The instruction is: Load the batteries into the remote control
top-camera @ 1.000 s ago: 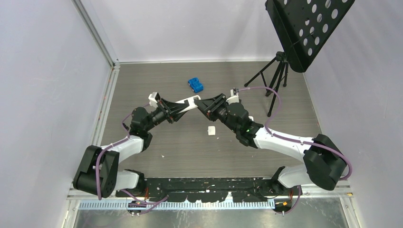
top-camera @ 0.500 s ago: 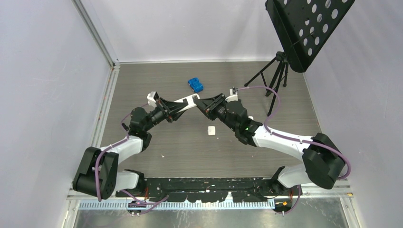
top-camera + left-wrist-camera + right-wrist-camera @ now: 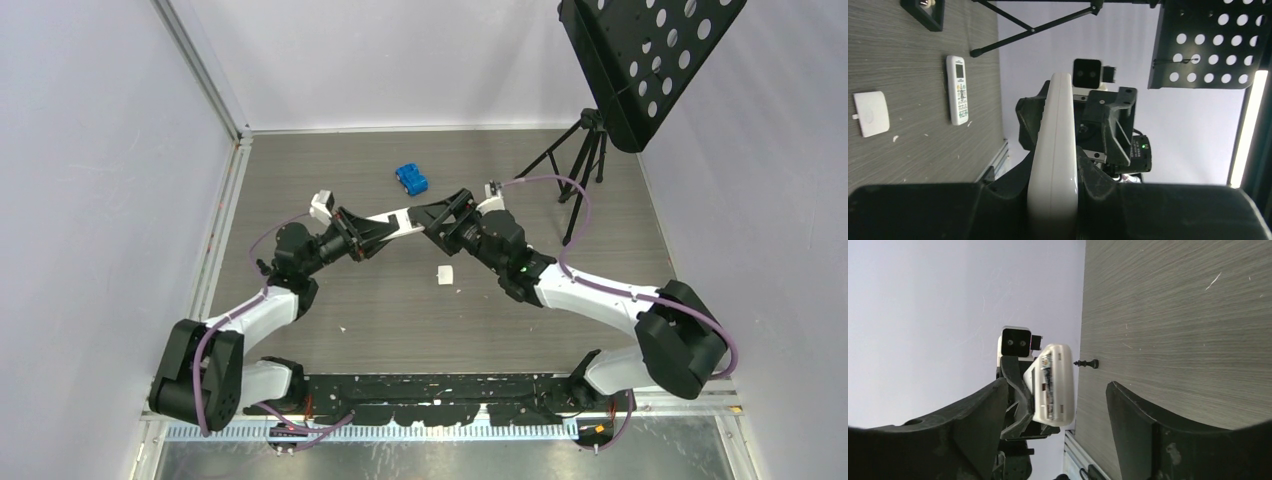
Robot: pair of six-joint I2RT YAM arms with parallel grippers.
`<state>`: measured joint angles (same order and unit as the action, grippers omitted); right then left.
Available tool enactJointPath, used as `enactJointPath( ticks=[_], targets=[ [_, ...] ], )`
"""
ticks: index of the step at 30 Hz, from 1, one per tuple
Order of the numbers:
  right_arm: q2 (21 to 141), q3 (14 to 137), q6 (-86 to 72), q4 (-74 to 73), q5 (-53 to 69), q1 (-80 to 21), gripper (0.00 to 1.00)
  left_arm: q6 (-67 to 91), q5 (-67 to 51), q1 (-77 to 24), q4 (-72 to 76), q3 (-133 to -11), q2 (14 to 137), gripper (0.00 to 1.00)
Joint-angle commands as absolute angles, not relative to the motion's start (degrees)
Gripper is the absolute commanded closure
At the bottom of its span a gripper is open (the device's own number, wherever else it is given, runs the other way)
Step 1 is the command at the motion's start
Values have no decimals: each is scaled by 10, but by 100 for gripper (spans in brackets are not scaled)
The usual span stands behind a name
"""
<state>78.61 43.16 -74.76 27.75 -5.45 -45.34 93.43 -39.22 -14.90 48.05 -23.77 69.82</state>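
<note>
My left gripper [image 3: 383, 224] is shut on the remote control [image 3: 399, 215], a slim white slab held above the table. In the left wrist view the remote control [image 3: 1055, 145] stands edge-on between the black fingers of the left gripper [image 3: 1053, 200]. My right gripper [image 3: 433, 214] faces its free end. In the right wrist view the right gripper [image 3: 1058, 435] is open, and the end of the remote control [image 3: 1054, 385] sits in the wide gap, touching neither finger. A thin dark shape lies in its grey slot [image 3: 1044, 375]; I cannot tell if it is a battery. No loose batteries show.
A small white cover [image 3: 444, 274] lies on the table below the grippers. A blue toy car sits further back. A tripod [image 3: 575, 155] with a perforated black panel stands at the back right. Another white remote with buttons [image 3: 957, 90] lies flat on the table.
The right gripper's jaws have spread wide at the remote's free end. The left gripper keeps its hold and has barely moved.
</note>
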Motion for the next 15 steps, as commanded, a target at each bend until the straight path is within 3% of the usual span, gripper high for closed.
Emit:
enactJointPath(
  ticks=[1,6,11,15],
  targets=[
    [750,436,-668,308,-8,-443,21,837,-424,-149,435,-276,679,100],
    [743,424,-607,305,43,-427,25,788,-488,-149,405,-306,677,100],
    [729,423,-521,303,97,-420,47,750,-527,-149,362,-325,665,100],
    [719,424,-505,302,100,-418,55,732,-533,-149,335,-337,658,100]
  ],
)
